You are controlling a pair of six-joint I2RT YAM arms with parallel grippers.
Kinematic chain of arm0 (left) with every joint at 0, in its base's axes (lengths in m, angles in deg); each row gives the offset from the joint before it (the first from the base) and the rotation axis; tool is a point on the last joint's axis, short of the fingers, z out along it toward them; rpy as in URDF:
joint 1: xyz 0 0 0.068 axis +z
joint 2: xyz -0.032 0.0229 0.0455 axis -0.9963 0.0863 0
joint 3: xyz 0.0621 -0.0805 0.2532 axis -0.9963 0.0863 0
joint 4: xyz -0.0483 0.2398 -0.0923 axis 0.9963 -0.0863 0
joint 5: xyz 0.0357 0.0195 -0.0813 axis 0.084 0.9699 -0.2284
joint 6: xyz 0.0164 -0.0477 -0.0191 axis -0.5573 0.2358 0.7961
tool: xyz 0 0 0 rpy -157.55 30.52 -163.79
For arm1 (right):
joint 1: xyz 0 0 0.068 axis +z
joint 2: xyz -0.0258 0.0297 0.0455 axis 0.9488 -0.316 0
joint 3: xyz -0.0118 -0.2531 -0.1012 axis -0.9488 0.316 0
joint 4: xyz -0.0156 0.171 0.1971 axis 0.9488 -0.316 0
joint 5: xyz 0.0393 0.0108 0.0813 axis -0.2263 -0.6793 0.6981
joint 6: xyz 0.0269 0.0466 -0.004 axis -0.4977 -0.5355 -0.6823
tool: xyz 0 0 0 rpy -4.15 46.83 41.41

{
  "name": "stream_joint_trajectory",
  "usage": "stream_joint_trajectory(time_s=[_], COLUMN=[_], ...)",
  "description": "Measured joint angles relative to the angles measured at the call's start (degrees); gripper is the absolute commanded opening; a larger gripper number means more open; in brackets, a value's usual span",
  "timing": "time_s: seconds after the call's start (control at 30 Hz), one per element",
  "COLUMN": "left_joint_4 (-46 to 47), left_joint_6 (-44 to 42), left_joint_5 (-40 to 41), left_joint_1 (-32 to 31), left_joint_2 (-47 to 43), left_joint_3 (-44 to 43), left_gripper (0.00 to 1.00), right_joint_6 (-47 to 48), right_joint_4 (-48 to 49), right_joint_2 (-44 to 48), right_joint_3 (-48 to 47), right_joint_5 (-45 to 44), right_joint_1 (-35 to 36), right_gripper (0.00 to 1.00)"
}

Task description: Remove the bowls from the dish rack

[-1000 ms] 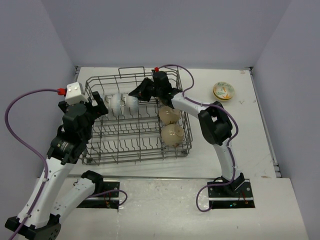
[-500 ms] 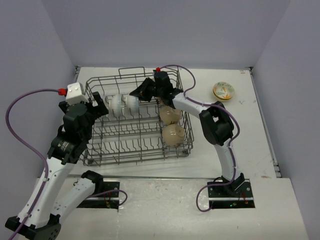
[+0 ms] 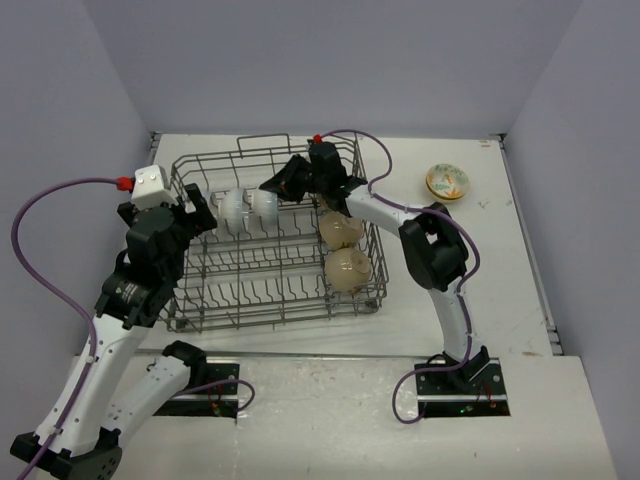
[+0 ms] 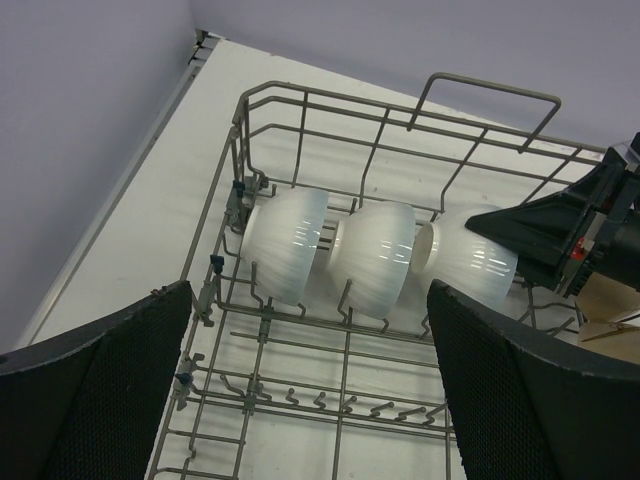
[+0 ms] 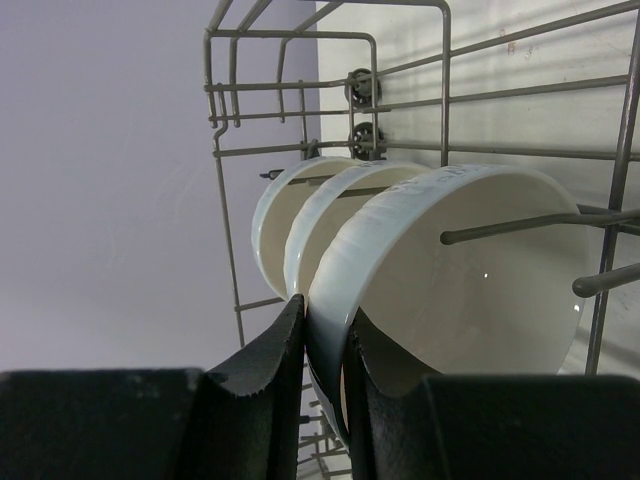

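White bowl (image 5: 470, 300) rim-clamped in right claw (image 5: 325, 322), apparently racked; left claw (image 4: 310, 300) gapes wide.

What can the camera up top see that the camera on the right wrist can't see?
Only the top camera shows the yellow bowl out on the table and two beige bowls in the dish rack. Only the right wrist camera shows, close up, the right tool pinching the rim of the nearest white bowl. Both show the dish rack and the row of three white bowls.
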Motion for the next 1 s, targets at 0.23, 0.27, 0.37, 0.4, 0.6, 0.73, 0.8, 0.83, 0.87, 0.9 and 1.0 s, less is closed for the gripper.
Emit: stream_joint_trajectory(time_s=[0.23, 0.27, 0.37, 0.4, 0.6, 0.73, 0.8, 0.83, 0.87, 0.9, 1.0], left_joint_4=[0.44, 0.46, 0.76, 0.81, 0.83, 0.83, 0.83, 0.83, 0.83, 0.83, 0.83], left_joint_6=[0.0, 0.0, 0.0, 0.0, 0.0, 0.0, 0.0, 0.0, 0.0, 0.0, 0.0], left_joint_5=[0.0, 0.0, 0.0, 0.0, 0.0, 0.0, 0.0, 0.0, 0.0, 0.02, 0.0], left_joint_1=[0.0, 0.0, 0.0, 0.0, 0.0, 0.0, 0.0, 0.0, 0.0, 0.0, 0.0], left_joint_2=[0.07, 0.04, 0.07, 0.07, 0.13, 0.17, 0.17, 0.17, 0.2, 0.2, 0.24], left_joint_3=[0.22, 0.22, 0.22, 0.22, 0.22, 0.22, 0.24, 0.22, 0.22, 0.24, 0.24], left_gripper=[1.0, 1.0, 1.0, 1.0, 1.0, 1.0, 1.0, 1.0, 1.0, 1.0, 1.0], right_joint_6=[-0.7, -0.76, -0.83, -0.83, -0.83, -0.83, -0.85, -0.85, -0.85, -0.85, -0.85], right_joint_4=[0.17, 0.2, 0.2, 0.2, 0.2, 0.17, 0.13, 0.09, 0.07, -0.09, -0.24], right_joint_2=[0.02, 0.02, 0.02, 0.02, 0.02, 0.04, 0.04, 0.04, 0.02, 0.04, 0.04], right_joint_3=[0.0, 0.0, 0.0, 0.0, 0.0, -0.02, -0.11, -0.13, -0.15, -0.26, -0.35], right_joint_5=[0.0, 0.0, 0.02, 0.02, 0.04, 0.09, 0.09, 0.09, 0.11, 0.13, 0.26], right_joint_1=[-0.07, -0.09, -0.11, -0.11, -0.13, -0.15, -0.15, -0.15, -0.17, -0.17, -0.22], right_gripper=[0.0, 0.0, 0.0, 0.0, 0.0, 0.0, 0.0, 0.0, 0.0, 0.0, 0.0])
